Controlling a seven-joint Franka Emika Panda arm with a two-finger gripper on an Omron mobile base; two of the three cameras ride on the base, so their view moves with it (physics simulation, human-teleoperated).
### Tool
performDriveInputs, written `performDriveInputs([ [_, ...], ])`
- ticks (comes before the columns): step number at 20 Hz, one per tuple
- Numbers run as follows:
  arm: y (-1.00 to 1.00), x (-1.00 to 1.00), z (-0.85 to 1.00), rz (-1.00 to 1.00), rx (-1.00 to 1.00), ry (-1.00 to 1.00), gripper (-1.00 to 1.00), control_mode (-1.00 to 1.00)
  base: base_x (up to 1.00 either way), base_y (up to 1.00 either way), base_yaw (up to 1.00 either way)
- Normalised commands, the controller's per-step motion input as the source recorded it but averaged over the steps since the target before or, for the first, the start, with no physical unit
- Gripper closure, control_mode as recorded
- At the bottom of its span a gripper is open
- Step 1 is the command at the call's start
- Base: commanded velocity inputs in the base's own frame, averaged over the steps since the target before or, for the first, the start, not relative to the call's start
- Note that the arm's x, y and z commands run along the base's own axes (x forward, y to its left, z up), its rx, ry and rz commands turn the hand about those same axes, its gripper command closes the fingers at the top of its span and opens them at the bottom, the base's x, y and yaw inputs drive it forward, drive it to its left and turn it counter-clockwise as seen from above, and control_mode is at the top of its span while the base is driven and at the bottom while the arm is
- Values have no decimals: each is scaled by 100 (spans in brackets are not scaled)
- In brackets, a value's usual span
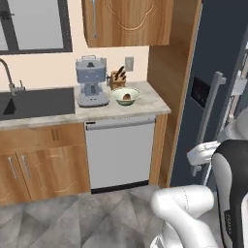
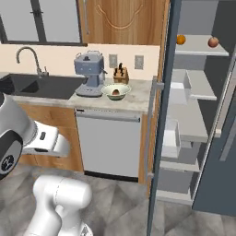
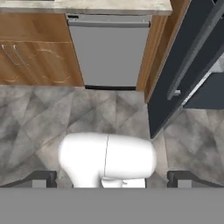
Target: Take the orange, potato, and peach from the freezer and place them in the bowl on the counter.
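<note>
On the counter [image 1: 150,107] beside the freezer [image 2: 193,115] stands the bowl [image 1: 126,95], with a dull brown lump, the potato [image 1: 127,97], lying inside it. At about nine o'clock from the bowl in the left base view sits a grey-blue coffee machine [image 1: 91,81], and at about eleven o'clock a knife block [image 1: 117,79] stands against the wall. The sink [image 1: 34,102] with its tap [image 1: 8,75] lies further toward nine o'clock. Under the counter, at six o'clock from the bowl, is the grey dishwasher front [image 1: 120,152], with wooden cupboard doors [image 1: 43,164] to its nine o'clock side.

In the right base view the freezer door [image 2: 159,120] stands open edge-on, its long handle [image 2: 148,129] toward the counter; it rises between the counter and the light grey shelves. On the top shelf [image 2: 203,48] the orange [image 2: 181,39] lies at about nine o'clock from the peach [image 2: 213,42], the two well apart.

In the hand view the gripper [image 3: 112,179] points down at the grey floor [image 3: 30,131], its two dark fingertips [image 3: 41,178] set wide apart and holding nothing. The dishwasher front lies at twelve o'clock from it, the freezer door's lower corner at about two o'clock. Bowl, orange and peach are all well apart from the pincer, higher up than where it looks
</note>
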Motion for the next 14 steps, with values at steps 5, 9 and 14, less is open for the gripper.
performDriveInputs([
  [5,0,0,0,0,0,0,-100,100,-7,-85,0],
  [9,0,0,0,0,0,0,-100,100,0,-100,0],
  [14,0,0,0,0,0,0,-100,100,0,-100,0],
])
